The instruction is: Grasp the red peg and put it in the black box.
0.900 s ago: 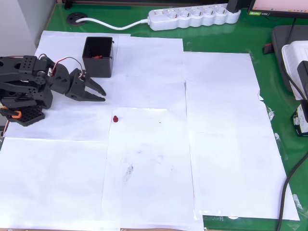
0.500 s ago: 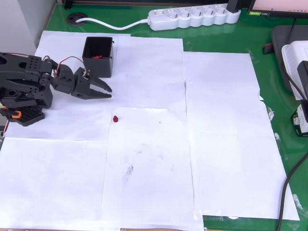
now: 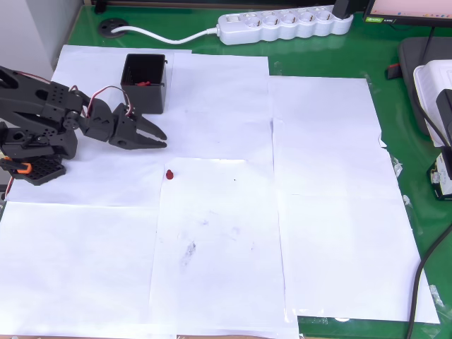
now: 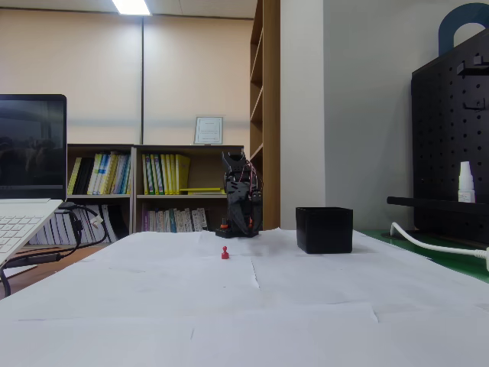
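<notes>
**Peg on the paper, gripper nearer than before**

The red peg (image 3: 169, 174) lies loose on the white paper (image 3: 212, 233) in the overhead view, touched by nothing; in the fixed view it stands as a small red dot (image 4: 225, 252) in front of the arm. It has not moved across the earlier frames. The black box (image 3: 145, 81) sits up and to the left of it, well apart, with something small and red inside (too small to identify). The gripper (image 3: 161, 138) has swung lower and a little further out than half a second ago, and now hangs between box and peg, short of the peg. Its fingers are slightly apart and hold nothing. A white power strip (image 3: 286, 25) lies on the green table (image 3: 395, 113).
</notes>
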You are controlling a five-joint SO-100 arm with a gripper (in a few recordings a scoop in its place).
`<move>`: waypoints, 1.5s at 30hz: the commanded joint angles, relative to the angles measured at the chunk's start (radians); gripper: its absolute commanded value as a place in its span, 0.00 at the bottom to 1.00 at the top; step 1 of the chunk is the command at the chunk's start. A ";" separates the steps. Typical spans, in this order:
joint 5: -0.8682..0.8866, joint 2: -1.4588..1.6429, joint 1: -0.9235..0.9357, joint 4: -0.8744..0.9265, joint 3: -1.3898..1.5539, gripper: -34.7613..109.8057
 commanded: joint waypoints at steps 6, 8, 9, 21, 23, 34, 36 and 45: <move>0.026 0.164 0.018 -0.330 0.041 0.24; 0.014 0.179 0.043 -0.376 0.041 0.24; 0.009 0.176 0.051 -0.379 0.041 0.24; -0.123 0.279 0.123 -0.488 0.043 0.24; -0.163 0.311 0.137 -0.500 0.043 0.25; -0.117 0.348 0.196 -0.597 0.043 0.46; -0.120 0.354 0.196 -0.598 0.043 0.46; -0.155 0.376 0.262 -0.611 0.043 0.46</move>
